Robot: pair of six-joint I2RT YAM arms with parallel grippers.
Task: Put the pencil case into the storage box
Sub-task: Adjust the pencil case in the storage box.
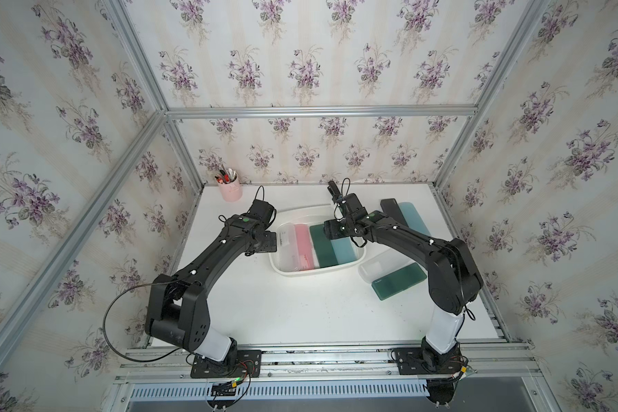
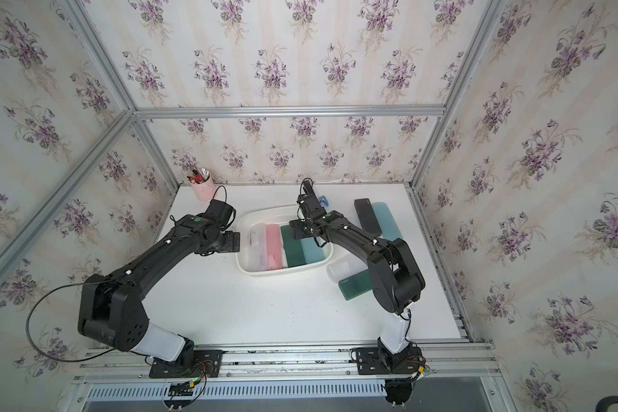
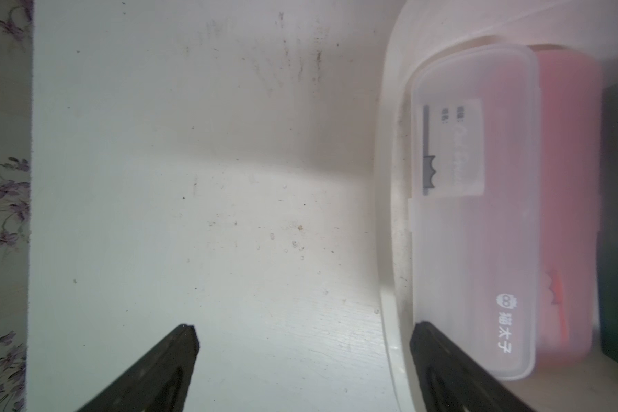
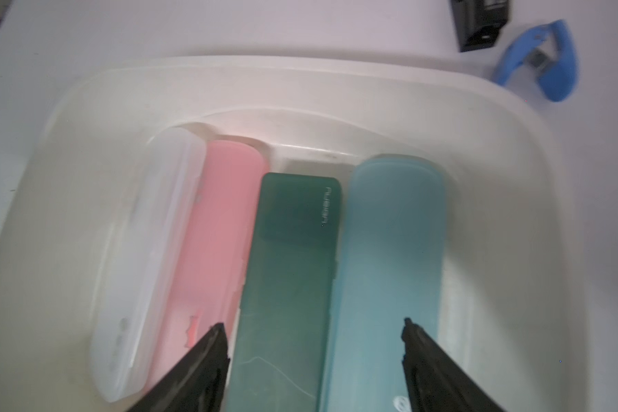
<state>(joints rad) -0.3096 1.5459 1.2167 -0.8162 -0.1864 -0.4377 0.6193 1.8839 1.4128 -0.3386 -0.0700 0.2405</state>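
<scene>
A: What's the biggest thing in there?
B: The white table (image 1: 300, 314). The left arm (image 1: 207, 257) and right arm (image 1: 407, 235) reach in from its near edge, and the storage box (image 1: 307, 273) sits mid-table between their wrists

A: And the pencil cases?
B: Four lie side by side inside the box: a frosted clear case (image 1: 287, 246), a pink case (image 1: 304, 246), a dark green case (image 1: 322, 249) and a pale blue case (image 1: 343, 251). Four more lie out on the table on the right arm's side. A black case (image 1: 393, 212) is just beside a second blue case (image 1: 412, 221) toward the back, and a second clear case (image 1: 375, 265) is just beside a second green case (image 1: 400, 281) nearer the front

A: Anything smaller?
B: A pink pen cup (image 1: 231, 189) in the far left corner, and a blue clip (image 4: 546, 60) on the table just behind the box

A: The claws?
B: The left gripper (image 3: 304, 326) hangs spread wide over bare table beside the box's rim, with nothing between its fingers. The right gripper (image 4: 314, 324) is spread too, above the dark green and pale blue cases in the box, and pinches nothing
</scene>
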